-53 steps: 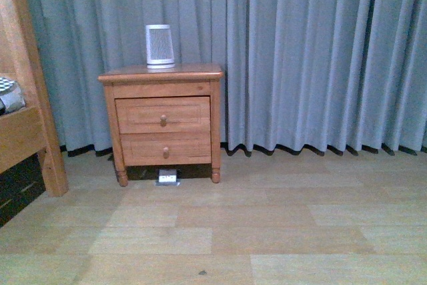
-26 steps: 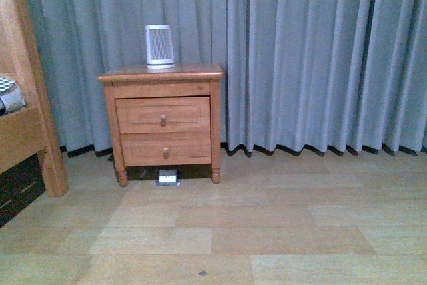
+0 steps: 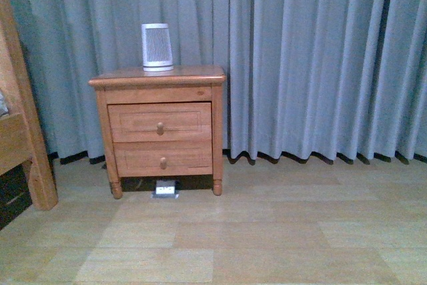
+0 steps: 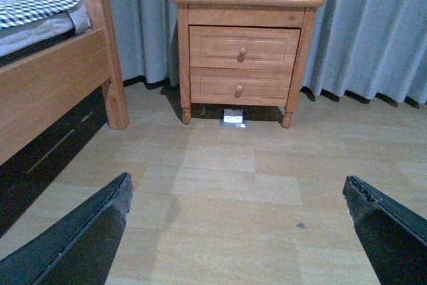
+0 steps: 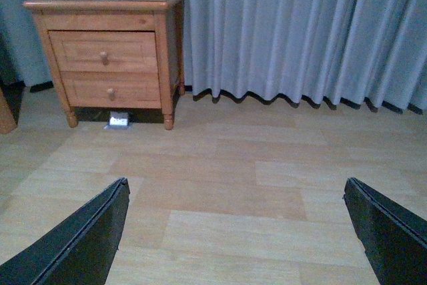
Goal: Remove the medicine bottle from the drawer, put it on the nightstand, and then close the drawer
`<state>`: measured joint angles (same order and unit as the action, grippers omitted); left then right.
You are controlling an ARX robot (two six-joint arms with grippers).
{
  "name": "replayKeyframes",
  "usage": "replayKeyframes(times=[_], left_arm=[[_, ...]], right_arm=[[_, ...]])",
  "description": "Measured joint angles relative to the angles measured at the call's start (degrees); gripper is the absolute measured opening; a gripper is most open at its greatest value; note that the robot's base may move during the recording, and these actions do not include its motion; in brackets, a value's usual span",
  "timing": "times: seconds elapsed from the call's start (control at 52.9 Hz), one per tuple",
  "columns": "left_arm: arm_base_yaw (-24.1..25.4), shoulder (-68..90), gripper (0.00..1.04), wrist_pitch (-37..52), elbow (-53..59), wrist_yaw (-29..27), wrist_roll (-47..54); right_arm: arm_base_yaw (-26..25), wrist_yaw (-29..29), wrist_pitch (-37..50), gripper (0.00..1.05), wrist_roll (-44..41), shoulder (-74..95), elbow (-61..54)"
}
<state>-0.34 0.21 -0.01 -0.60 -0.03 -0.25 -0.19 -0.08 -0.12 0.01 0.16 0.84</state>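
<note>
Grey curtains (image 3: 313, 58) back a wooden floor (image 3: 267, 231). The nightstand (image 3: 193, 71) stands against them, near a bed frame (image 3: 27, 145). Its upper drawer (image 3: 133, 121) is fully shut, so the inside is hidden and the medicine bottle cannot be seen. A white ribbed device (image 3: 157, 47) stands upright on the top. The left gripper (image 4: 237, 188) and right gripper (image 5: 235, 188) hang over the floor, well apart from the nightstand, both spread wide and holding nothing.
</note>
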Motion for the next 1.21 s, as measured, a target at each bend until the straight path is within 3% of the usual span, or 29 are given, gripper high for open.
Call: replayKeyframes(times=[1.209], left_arm=[[0.00,-0.04,0.98,0.00,0.00,0.00,0.00]], right_arm=[[0.00,0.02,0.00,0.98,0.00,0.00,-0.02]])
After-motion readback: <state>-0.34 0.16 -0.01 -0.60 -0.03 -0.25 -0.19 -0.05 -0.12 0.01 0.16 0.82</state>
